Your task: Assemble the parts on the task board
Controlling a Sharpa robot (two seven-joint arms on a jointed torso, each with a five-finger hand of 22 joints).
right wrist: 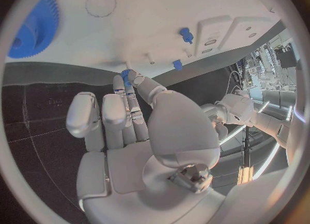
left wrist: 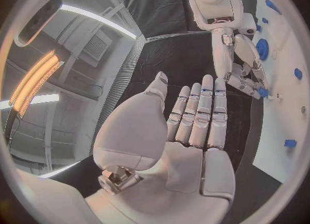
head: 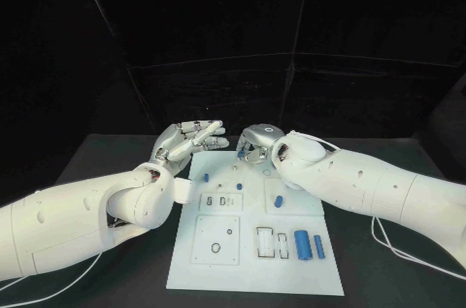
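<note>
A small blue part (right wrist: 126,74) is pinched at the fingertips of the right robot hand (head: 256,142) over the task board's (head: 254,275) far edge, evidently for insertion, while the left robot hand (head: 184,143) is held open and empty beside it.

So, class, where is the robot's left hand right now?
In the head view, the left hand hovers open at the task board's far left corner, just left of the right hand.
</note>
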